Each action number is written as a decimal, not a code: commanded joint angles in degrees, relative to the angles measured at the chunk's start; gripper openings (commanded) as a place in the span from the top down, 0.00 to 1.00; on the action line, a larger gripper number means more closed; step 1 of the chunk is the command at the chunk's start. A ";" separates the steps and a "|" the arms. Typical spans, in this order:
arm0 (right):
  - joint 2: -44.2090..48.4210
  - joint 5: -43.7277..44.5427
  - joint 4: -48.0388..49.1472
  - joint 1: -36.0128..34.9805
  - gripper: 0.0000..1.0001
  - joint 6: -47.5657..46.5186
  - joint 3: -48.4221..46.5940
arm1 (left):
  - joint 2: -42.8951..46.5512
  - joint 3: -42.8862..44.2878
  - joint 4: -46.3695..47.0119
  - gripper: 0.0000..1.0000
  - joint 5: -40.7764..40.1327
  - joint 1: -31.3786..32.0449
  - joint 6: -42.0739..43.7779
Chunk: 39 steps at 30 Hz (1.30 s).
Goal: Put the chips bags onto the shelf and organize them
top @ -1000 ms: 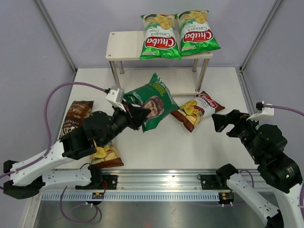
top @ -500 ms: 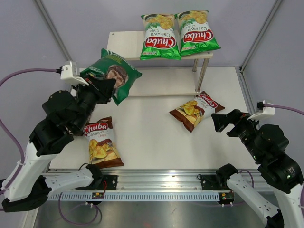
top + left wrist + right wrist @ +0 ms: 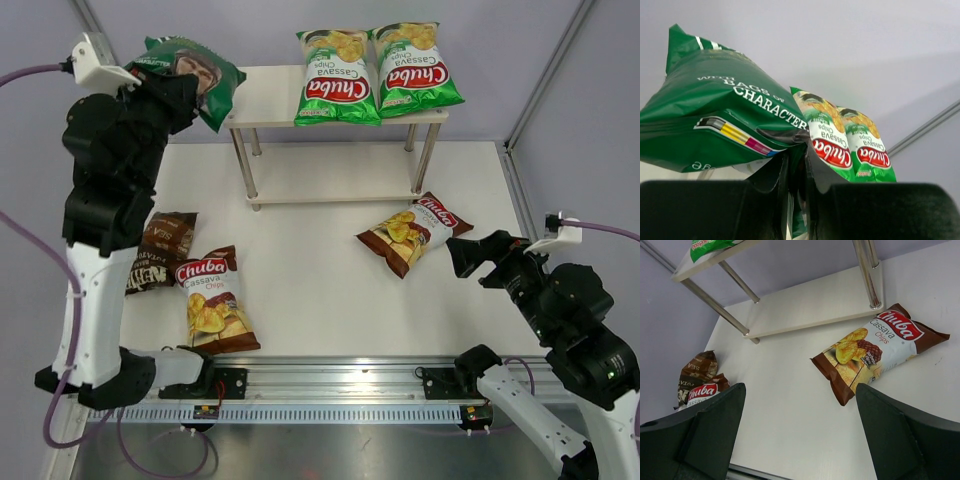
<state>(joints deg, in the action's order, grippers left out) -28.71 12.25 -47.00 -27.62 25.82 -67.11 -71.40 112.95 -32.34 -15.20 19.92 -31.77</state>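
Where the left arm rears up tall, left end effector (image 3: 193, 96): nipped nearly closed on the bottom seam of the dark green bag (image 3: 190, 65), which is off the bench (image 3: 320, 300).
Dark green bag: fans out just beyond the left end effector's fingertips; seen from above, its corner overlaps the left end of the shelf (image 3: 262, 95); contact cannot be told.
Kettle bag (image 3: 160, 250): flat on the bench, well below and behind the left end effector.
Left brown Chuba bag (image 3: 213, 300): touching the Kettle bag's right edge, equally far from that end effector.
Green Chuba pair (image 3: 338, 75) (image 3: 415, 65): side by side on the top board, ahead and right of the left end effector, past the held bag.
Right brown Chuba bag (image 3: 415, 232): flat on the bench, just ahead and left of the right end effector (image 3: 465, 262), apart from it.
Right end effector: spread fully wide, holding nothing, hovering high over the bench.
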 commanded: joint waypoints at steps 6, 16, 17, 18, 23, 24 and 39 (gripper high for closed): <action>1.64 -1.96 1.56 0.28 0.00 0.37 -3.90 | -12.44 -0.26 25.98 1.00 17.84 -7.44 -6.11; 2.78 -2.85 1.65 0.20 0.00 0.28 -3.99 | -22.12 -5.27 38.21 1.00 16.79 -8.15 -7.25; 2.96 -2.93 1.83 0.28 0.01 0.11 -3.99 | -22.29 -6.24 38.49 1.00 16.26 -8.06 -7.34; 3.22 -2.76 1.83 0.28 0.00 0.10 -3.99 | -22.12 -8.60 39.01 1.00 15.73 -7.97 -7.60; 3.48 -2.76 2.53 0.28 0.00 0.37 -3.56 | -20.02 -16.43 42.17 1.00 11.87 -6.92 -8.31; 3.48 -2.93 2.70 0.28 0.01 0.45 -3.55 | -19.31 -18.62 43.05 0.96 9.08 -6.04 -8.22; 3.75 -4.17 3.59 0.28 0.00 2.48 -3.29 | -15.44 -26.81 35.77 0.96 -0.62 -4.02 -21.04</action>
<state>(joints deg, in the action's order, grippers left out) -25.32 9.13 -46.11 -27.62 27.53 -69.73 -88.88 85.86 4.89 -12.47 15.44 -48.29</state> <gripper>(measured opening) 0.993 0.146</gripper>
